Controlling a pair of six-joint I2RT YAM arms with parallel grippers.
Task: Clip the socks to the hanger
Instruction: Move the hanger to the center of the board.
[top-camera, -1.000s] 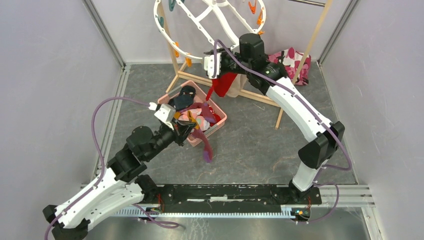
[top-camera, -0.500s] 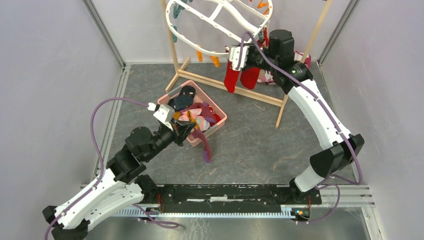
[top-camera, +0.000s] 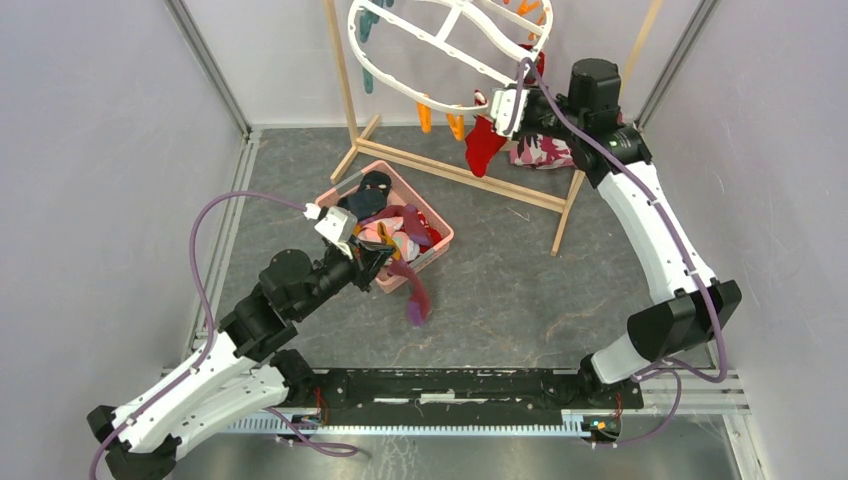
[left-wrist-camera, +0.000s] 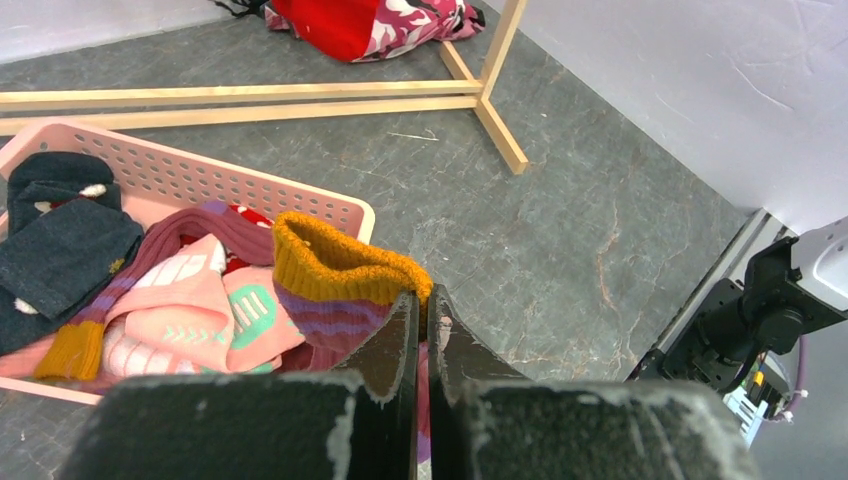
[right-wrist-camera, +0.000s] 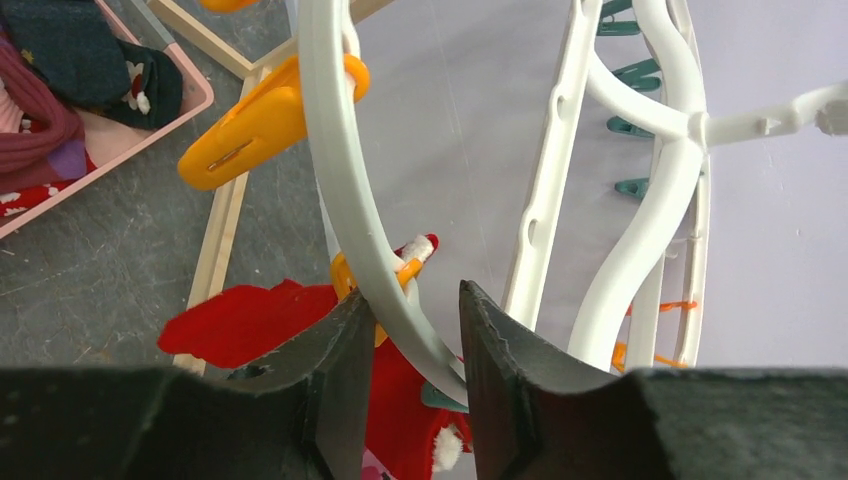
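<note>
My left gripper (top-camera: 383, 258) (left-wrist-camera: 422, 300) is shut on the mustard cuff of a magenta and purple striped sock (left-wrist-camera: 330, 285), which dangles over the near rim of the pink basket (top-camera: 418, 298). More socks, pink, dark and red, lie in the basket (left-wrist-camera: 200, 180). My right gripper (top-camera: 500, 108) (right-wrist-camera: 415, 292) is partly open round the white rim of the hanger (right-wrist-camera: 345, 200) (top-camera: 440, 45), with the rim running slantwise between its jaws. A red sock (right-wrist-camera: 250, 325) (top-camera: 483, 145) hangs from an orange peg just below that gripper.
The light wooden pole rack (top-camera: 470, 175) (left-wrist-camera: 300, 95) stands behind the basket and carries the hanger. A pink, black and white patterned cloth (top-camera: 545, 150) (left-wrist-camera: 400, 20) lies at its foot. Grey walls close in at the left, back and right.
My right gripper has moved right and back along the rack, and the hanger and the red sock have swung right with it. My left gripper has stayed at the basket with the striped sock.
</note>
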